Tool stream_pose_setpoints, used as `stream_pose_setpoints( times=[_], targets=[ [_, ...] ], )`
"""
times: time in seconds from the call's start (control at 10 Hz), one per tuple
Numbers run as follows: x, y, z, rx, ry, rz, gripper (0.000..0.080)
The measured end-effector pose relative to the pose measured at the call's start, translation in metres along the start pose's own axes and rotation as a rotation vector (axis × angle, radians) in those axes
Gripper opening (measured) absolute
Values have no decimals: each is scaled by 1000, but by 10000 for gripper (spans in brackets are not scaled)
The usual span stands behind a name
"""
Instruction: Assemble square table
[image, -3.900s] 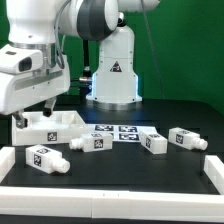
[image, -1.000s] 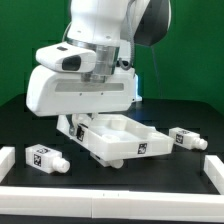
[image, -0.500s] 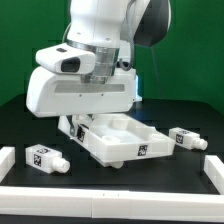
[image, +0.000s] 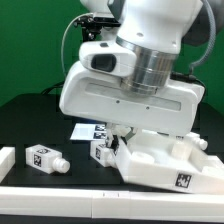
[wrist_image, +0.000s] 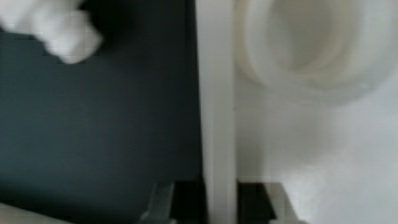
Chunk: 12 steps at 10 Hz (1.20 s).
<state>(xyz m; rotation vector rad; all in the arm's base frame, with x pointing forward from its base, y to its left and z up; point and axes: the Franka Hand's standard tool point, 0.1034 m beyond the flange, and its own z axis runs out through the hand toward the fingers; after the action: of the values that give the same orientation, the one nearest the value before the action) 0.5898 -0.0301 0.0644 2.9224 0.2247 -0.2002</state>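
My gripper (wrist_image: 217, 198) pinches rim wall of top (image: 152, 168). Top sits at exterior view's right, front of table, leg (image: 103, 151) just beside it. Advice: grip firm, carry slow, rim square in jaws, don't shove leg.

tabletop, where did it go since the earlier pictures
The tabletop moved from the exterior view's left, through the middle, over to the exterior view's right, nearer the front edge. It was carried there by the hand, which is shut on its rim. The leg at the exterior view's left stayed where it was.
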Motion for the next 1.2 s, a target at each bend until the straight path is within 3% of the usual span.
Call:
stream_pose_setpoints(
  times=[0.4, 0.6, 0.8, 1.2],
  targets=[
    [-2, -1, 3, 0, -6, 14, 57],
    [-15, -10, 13, 15, -40, 156, 57],
    [-17, -16, 15, 46, -49, 229, 57],
    [-10, -19, 27, 33, -34, 227, 57]
  ],
)
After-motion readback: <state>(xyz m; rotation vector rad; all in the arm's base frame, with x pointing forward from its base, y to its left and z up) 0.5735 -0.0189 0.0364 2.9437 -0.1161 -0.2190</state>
